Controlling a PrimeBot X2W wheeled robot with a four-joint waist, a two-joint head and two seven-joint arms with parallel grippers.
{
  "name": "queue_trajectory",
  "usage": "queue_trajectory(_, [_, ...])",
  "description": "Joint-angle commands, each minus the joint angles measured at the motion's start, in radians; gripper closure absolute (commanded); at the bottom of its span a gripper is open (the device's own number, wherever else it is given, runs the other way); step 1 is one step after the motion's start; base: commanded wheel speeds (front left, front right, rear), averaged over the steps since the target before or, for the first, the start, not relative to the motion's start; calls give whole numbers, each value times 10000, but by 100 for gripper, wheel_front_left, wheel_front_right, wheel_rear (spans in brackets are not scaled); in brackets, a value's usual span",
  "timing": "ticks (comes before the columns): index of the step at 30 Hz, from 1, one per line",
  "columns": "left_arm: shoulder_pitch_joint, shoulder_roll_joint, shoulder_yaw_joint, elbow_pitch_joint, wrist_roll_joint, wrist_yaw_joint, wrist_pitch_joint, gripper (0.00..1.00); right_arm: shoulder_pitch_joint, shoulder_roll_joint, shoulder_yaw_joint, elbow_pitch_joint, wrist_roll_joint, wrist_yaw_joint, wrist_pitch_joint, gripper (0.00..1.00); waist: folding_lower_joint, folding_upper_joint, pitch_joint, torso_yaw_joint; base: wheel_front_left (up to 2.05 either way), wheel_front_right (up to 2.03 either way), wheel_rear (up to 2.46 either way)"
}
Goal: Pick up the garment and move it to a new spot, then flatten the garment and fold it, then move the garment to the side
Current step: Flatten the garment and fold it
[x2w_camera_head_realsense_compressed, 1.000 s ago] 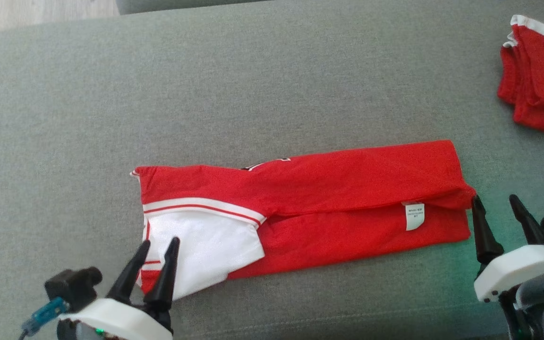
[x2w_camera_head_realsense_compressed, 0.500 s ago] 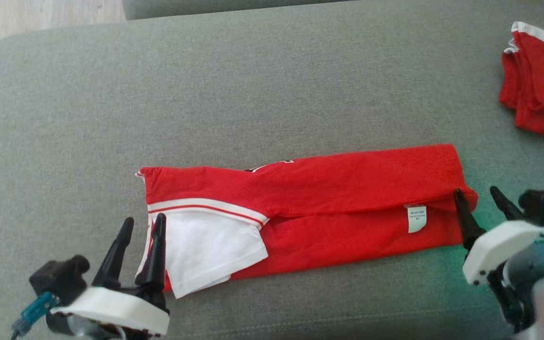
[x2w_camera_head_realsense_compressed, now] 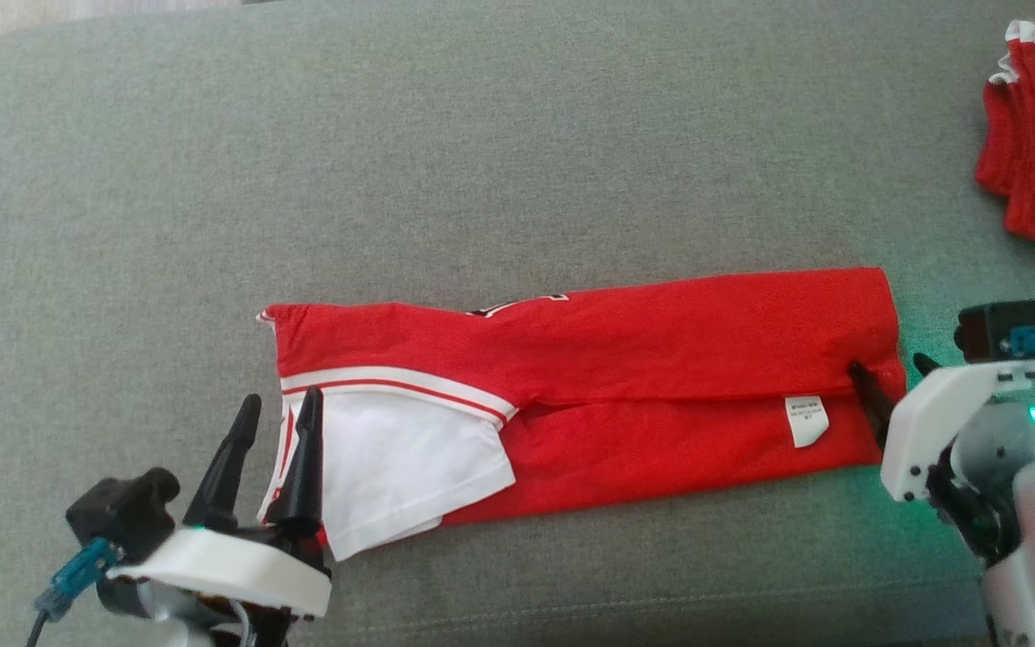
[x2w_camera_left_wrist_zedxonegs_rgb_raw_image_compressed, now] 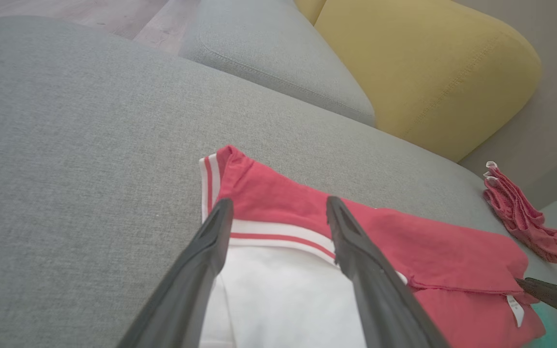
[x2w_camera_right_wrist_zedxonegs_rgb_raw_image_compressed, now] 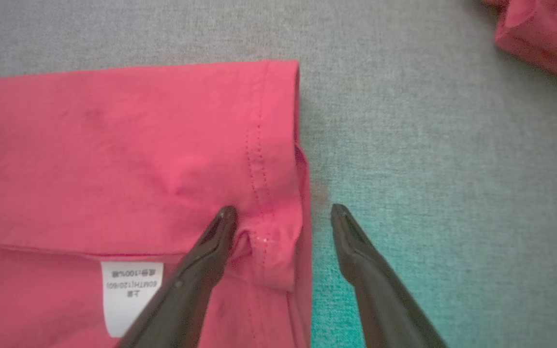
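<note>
Garment (x2w_camera_head_realsense_compressed: 625, 359) lies as a long folded strip across the middle of the grey cushion (x2w_camera_head_realsense_compressed: 482, 162), toward its near edge. Over the last second the right gripper (x2w_camera_head_realsense_compressed: 886, 363) has moved in from beside the hem (x2w_camera_right_wrist_zedxonegs_rgb_raw_image_compressed: 278, 193) to straddle it. The left gripper (x2w_camera_head_realsense_compressed: 282, 396) now straddles the edge of the white sleeve (x2w_camera_head_realsense_compressed: 392, 467). Both pairs of fingers stand wide and hold nothing. Judgement: both arms are set to grasp for the next fold.

left gripper (x2w_camera_head_realsense_compressed: 282, 396): spread, pointing forward; right gripper (x2w_camera_head_realsense_compressed: 886, 362): spread, angled inward
</note>
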Motion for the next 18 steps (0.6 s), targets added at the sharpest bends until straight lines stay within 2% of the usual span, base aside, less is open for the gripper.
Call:
queue_trajectory(1, [-416, 47, 473, -254, 108, -43, -125, 0, -387, -247, 239, -244, 136, 65, 149, 0, 0, 0, 28, -11, 0, 0, 0])
queue_trajectory(8, [-455, -69, 586, -200, 223, -139, -130, 0, -785, -230, 211, 371, 704, 65, 722, 0, 0, 0, 133, 22, 0, 0, 0])
queue_trajectory(9, [-455, -80, 601, -188, 236, -151, -130, 0, -815, -223, 225, 430, 780, 65, 765, 15, 0, 0, 139, 26, 0, 0, 0])
queue_trajectory(10, [-454, -88, 617, -175, 247, -161, -130, 0, -840, -226, 246, 481, 841, 65, 793, 51, 0, 0, 144, 28, 0, 0, 0])
queue_trajectory(13, [-437, -105, 665, -145, 279, -187, -131, 0, -908, -247, 308, 598, 957, 65, 774, 82, 0, 0, 143, 20, 0, 0, 0])
queue_trajectory(14, [-429, -107, 679, -137, 288, -194, -131, 0, -929, -239, 322, 616, 999, 65, 745, 100, 0, 0, 141, 10, 0, 0, 0])
queue_trajectory(18, [-424, -114, 701, -105, 316, -216, -132, 0, -1014, -243, 330, 646, 1084, 65, 601, 100, 0, 0, 130, -36, 0, 0, 0])
